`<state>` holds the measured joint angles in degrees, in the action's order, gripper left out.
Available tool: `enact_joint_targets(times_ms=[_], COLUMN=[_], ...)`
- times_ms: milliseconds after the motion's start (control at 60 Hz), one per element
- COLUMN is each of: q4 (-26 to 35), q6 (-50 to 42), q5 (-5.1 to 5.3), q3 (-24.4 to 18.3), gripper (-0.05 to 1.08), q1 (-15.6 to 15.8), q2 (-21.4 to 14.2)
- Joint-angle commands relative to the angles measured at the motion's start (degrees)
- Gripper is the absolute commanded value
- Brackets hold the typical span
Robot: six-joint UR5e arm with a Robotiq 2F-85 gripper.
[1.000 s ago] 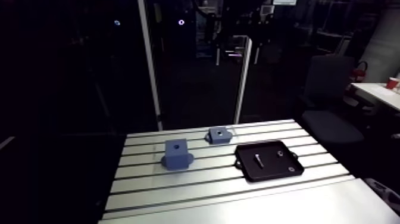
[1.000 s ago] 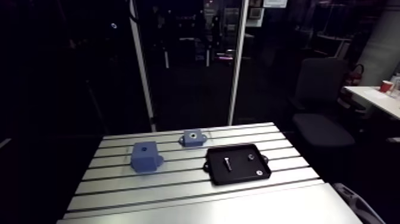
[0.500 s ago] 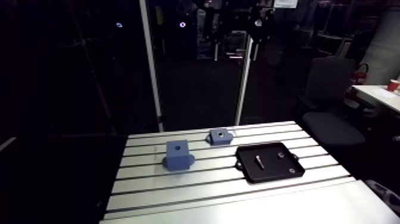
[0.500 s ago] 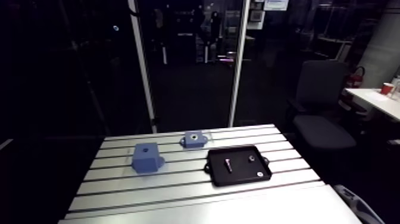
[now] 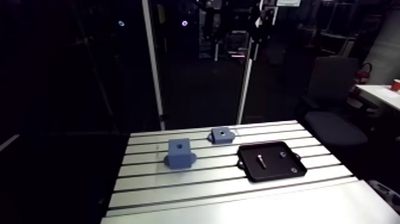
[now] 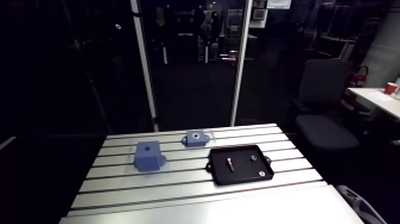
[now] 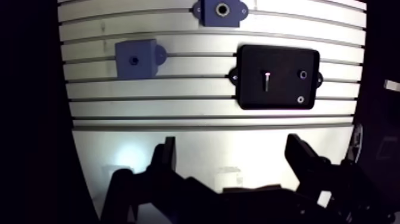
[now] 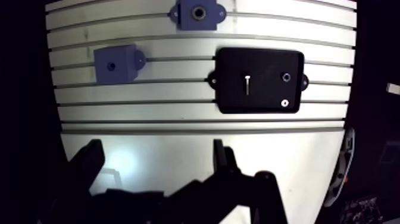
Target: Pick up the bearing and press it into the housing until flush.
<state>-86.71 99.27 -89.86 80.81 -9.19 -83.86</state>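
- Bearing [image 7: 300,100]: I take it to be the larger metal ring seated in the top of the flanged blue block, beyond the black tray [image 7: 250,55]. The paler small ring in the tray is a washer, and a darker ring [image 7: 304,75] lies just beside it.
- A slim pin [image 7: 268,79] shares the tray, apart from both rings.
- My end effector [image 7: 232,146] hangs over the bare near part of the worktop [image 7: 208,107], fingers spread with nothing between them, well short of the tray.
- The housing [image 7: 221,10] is probably the flanged blue block with the wide bore, beyond the tray. The blue cube [image 7: 137,58] has only a small hole.
- I expect the ring to be light, rigid and smooth, so it will likely slip or flip if pinched off-centre.
- Best hold, I judge, is across the outer rim, fingertips low to the block's top and the ring kept level.
- A tilted ring would likely jam in the bore.
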Motion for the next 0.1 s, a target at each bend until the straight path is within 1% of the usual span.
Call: enact_joint_targets(times_ms=[17, 100], q4=[-0.17, -0.33], q6=[0.0, -0.08], q5=[0.0, 0.0], q3=[0.0, 0.16], gripper=[0.0, 0.0], q1=[0.91, 1.17], q2=[0.68, 0.68])
